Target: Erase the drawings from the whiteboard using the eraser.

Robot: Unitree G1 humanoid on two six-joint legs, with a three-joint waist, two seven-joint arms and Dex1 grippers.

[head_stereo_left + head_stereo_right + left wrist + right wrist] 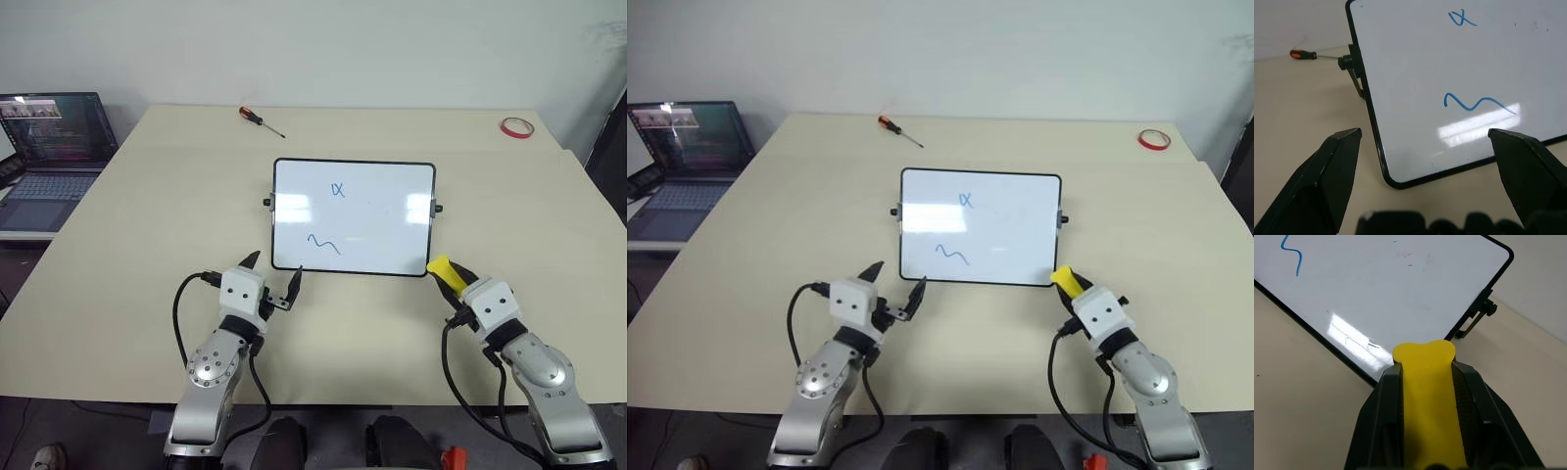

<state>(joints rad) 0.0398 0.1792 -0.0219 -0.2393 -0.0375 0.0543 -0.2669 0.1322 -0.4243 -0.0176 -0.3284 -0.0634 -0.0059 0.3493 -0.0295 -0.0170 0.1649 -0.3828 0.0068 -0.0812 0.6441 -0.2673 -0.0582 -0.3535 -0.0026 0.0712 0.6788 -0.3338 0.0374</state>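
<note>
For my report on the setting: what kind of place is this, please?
Probably an office or lab workspace: a beige table against a plain wall, an open laptop beside it, a screwdriver and a whiteboard.

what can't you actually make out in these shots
- Eraser: its dark underside is hidden by the right end effector clamping it, in the right wrist view.
- Laptop: cut off by the left edge of the left eye view; screen text too small.
- Whiteboard: its right side runs off the left wrist view.
</note>
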